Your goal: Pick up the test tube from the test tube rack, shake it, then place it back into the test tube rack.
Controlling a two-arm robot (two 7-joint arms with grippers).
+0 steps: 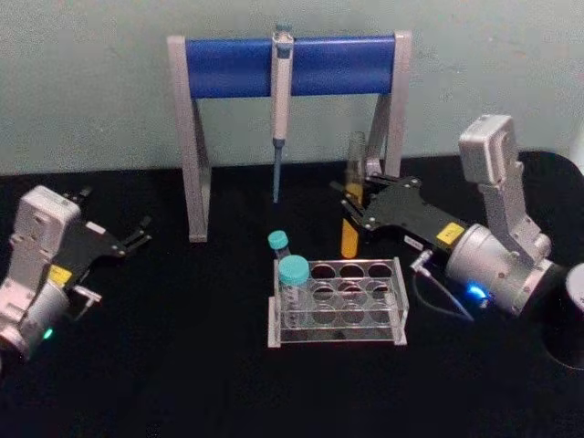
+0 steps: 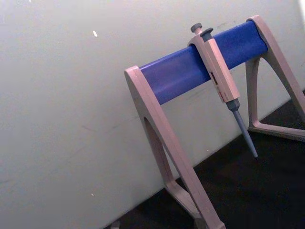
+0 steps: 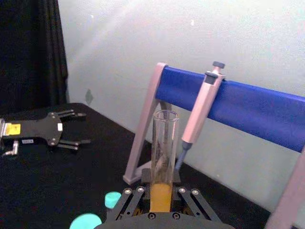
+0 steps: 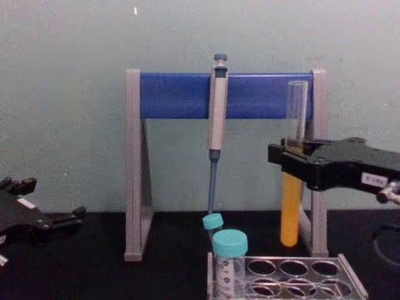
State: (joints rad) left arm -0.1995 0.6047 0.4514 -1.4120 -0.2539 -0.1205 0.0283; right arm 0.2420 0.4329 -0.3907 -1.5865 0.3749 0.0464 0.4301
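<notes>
Nearest, the test tube rack [image 1: 356, 330] sits just before the test tube [image 1: 349, 239], clamped upright by the right gripper [image 1: 351, 203], presumably against spills; the left gripper [image 1: 114, 219] idles spread, far left.

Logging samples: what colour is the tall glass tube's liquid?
Orange-yellow in the tall clear glass tube; chest view.

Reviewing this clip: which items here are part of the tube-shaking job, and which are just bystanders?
In the job:
- test tube, held upright by the right gripper, out of the rack
- test tube rack

Just there:
- pipette hanging on its stand
- teal-capped tubes standing in the rack
- left gripper, open and idle at the left
</notes>
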